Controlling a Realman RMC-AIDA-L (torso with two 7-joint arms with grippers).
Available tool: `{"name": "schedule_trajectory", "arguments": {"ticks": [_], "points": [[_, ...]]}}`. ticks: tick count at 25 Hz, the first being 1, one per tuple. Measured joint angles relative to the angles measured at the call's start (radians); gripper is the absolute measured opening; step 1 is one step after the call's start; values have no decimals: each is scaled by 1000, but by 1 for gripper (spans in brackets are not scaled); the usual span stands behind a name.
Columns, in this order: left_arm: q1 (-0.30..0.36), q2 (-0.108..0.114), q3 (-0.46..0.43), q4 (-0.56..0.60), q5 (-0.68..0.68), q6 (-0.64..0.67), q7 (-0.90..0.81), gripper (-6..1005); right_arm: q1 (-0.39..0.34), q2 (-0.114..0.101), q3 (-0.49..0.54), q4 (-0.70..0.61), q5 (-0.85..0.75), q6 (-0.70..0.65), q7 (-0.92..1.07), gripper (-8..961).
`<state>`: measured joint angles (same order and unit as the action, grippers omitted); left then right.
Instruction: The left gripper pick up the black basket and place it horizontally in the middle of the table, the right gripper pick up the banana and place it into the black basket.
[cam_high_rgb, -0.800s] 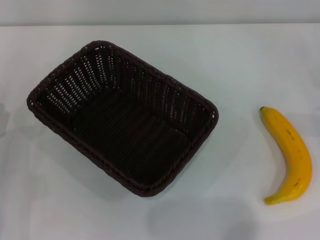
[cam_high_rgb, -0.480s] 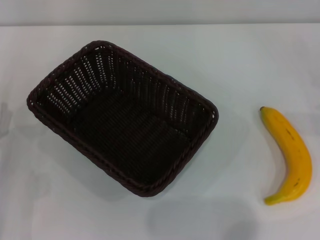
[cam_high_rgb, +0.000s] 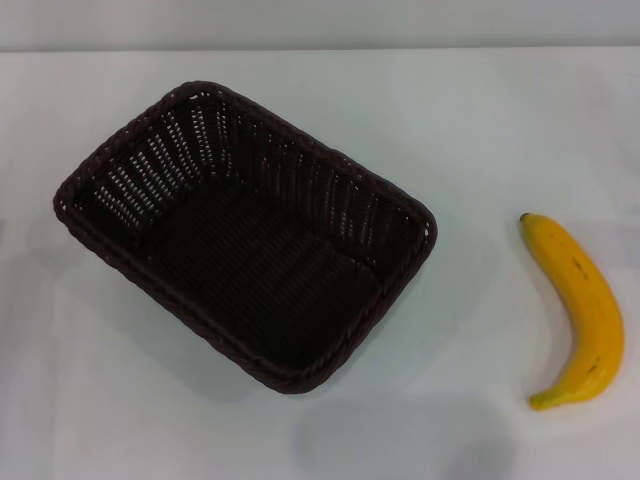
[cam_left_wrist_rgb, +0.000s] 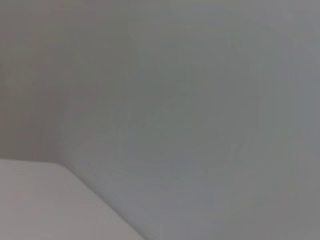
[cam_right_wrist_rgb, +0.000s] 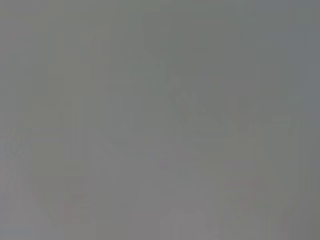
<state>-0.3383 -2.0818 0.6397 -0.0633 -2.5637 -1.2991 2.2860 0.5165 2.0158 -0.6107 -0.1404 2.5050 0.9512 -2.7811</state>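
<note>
The black basket (cam_high_rgb: 245, 235) sits askew on the table (cam_high_rgb: 480, 120), left of centre. The banana (cam_high_rgb: 580, 310) lies near the right edge, well apart. Neither gripper is in view.

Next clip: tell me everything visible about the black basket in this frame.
The black basket is a large rectangular, dark brown-black woven container with slatted see-through walls and a braided rim. It stands upright and empty on the white table, turned diagonally, left of centre in the head view. Nothing touches it but the table; the banana lies well apart to its right. No gripper is in view.
</note>
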Motion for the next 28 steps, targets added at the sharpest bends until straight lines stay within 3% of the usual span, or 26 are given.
{"name": "schedule_trajectory", "arguments": {"ticks": [4, 5, 7, 9, 11, 12, 14, 19, 21, 24, 28], "points": [[21, 8, 10, 70, 46, 18, -130, 871, -1, 0, -4, -1, 0, 1, 0, 884], [44, 16, 14, 179, 137, 65, -268, 870, 0, 0, -5, -1, 0, 1, 0, 884], [54, 31, 17, 271, 251, 117, -416, 870, 0, 0, -7, -3, 0, 1, 0, 884], [56, 61, 18, 359, 390, 156, -584, 870, 1, 0, -7, -7, 0, 1, 0, 884], [39, 112, 18, 432, 535, 165, -752, 870, 6, 0, -8, -8, 0, 1, 0, 884], [31, 125, 18, 449, 573, 165, -793, 870, 9, 0, -8, -8, 0, 1, 0, 884], [-22, 198, 18, 509, 766, 150, -994, 870, 19, 0, -10, -8, -2, 2, 0, 884], [-204, 354, 19, 560, 1215, 59, -1337, 870, 43, 3, -16, -3, -7, 2, 0, 884], [-274, 391, 19, 562, 1342, 27, -1403, 869, 49, 5, -20, -1, -7, 2, 0, 884], [-371, 409, 19, 584, 1495, -10, -1427, 869, 51, 6, -21, -1, -4, 2, 0, 884], [-483, 397, 18, 612, 1668, -57, -1438, 869, 61, 7, -21, 1, -2, 1, 0, 884]]}}
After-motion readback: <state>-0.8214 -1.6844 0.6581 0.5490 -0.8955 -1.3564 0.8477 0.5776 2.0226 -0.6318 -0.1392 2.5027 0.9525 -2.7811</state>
